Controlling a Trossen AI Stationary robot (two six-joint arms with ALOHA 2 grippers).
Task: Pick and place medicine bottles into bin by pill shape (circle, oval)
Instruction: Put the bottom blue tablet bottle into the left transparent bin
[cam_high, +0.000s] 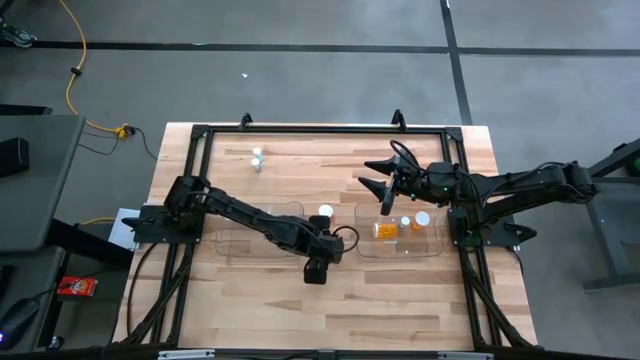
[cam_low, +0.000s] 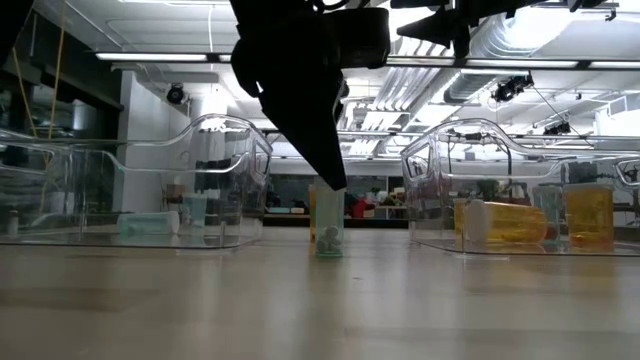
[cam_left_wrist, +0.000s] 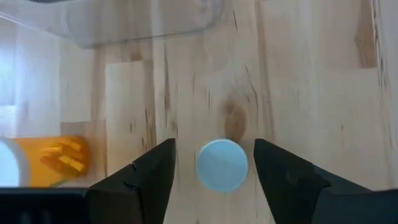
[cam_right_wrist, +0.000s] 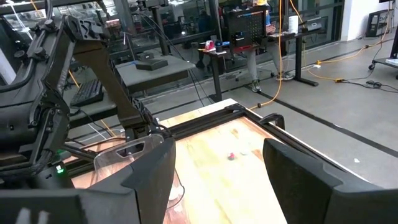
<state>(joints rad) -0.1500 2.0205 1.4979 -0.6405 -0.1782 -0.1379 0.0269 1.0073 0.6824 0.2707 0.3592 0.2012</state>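
A pale teal medicine bottle (cam_low: 328, 228) stands upright on its base on the table, just nearer than the gap between the two clear bins. Its round cap (cam_left_wrist: 222, 165) shows from above in the left wrist view. My left gripper (cam_left_wrist: 214, 144) points down over it, open. One finger stands on each side of the cap with a gap on both sides. In the high view my left gripper (cam_high: 318, 262) hides this bottle. My right gripper (cam_high: 385, 182) hangs open and empty above the table, beyond the right bin; it also shows in its wrist view (cam_right_wrist: 217, 155).
The left clear bin (cam_high: 232, 240) and the right clear bin (cam_high: 432, 240) stand side by side; the right one holds amber bottles (cam_high: 385, 230). A white-capped bottle (cam_high: 325, 211) stands between them. Two more bottles (cam_high: 257, 157) stand far left. The white-capped bottle between the bins is amber and stands beside my left gripper.
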